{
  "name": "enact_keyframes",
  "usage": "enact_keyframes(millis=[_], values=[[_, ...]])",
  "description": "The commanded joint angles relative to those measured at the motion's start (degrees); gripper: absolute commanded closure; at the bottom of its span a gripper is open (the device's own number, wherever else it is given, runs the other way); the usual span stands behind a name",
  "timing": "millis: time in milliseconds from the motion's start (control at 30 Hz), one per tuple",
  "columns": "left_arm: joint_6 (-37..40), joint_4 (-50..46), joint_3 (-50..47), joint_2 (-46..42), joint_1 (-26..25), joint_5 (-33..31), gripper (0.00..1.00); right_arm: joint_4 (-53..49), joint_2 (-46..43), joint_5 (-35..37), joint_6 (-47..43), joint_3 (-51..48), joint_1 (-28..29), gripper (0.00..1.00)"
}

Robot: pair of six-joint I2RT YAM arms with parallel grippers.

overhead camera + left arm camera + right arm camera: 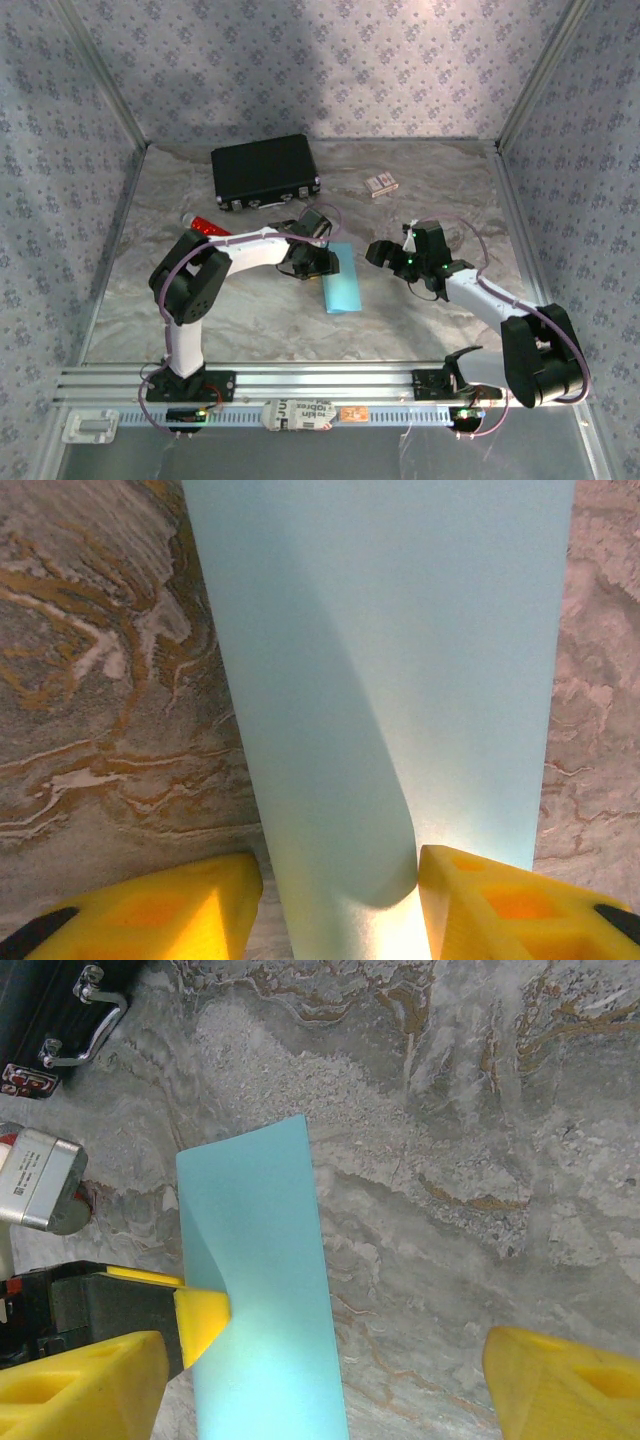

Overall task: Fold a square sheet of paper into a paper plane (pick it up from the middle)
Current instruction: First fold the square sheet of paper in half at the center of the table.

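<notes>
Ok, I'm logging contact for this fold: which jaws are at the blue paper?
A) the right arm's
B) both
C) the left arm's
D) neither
C: the left gripper has its yellow fingers flanking the end of the square sheet of paper, while the right gripper hangs open, clear of it.

A black case (265,171) lies closed near the far edge of the marbled table (420,310), left of middle. A small patterned box (380,185) sits to its right, well apart. A red tube (205,226) lies nearer the left edge.
</notes>
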Motion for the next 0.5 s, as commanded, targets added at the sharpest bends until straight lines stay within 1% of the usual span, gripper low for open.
enact_keyframes(millis=[0, 67, 200, 467], values=[[0.8, -6.5, -2.5, 4.4, 0.6, -5.9, 0.52, -0.2, 0.6, -1.4, -1.2, 1.5, 0.5, 0.19], [0.8, -6.5, -2.5, 4.4, 0.6, -5.8, 0.52, 0.2, 1.2, -1.9, -1.2, 1.5, 0.6, 0.21], [0.4, -6.4, -2.6, 4.4, 0.6, -5.9, 0.52, 1.0, 2.9, -3.8, -1.4, 2.0, 1.0, 0.29], [-0.8, -6.1, -3.0, 4.8, 0.5, -5.8, 0.51, 0.8, 3.9, -2.2, -1.4, 2.5, 1.8, 0.29]])
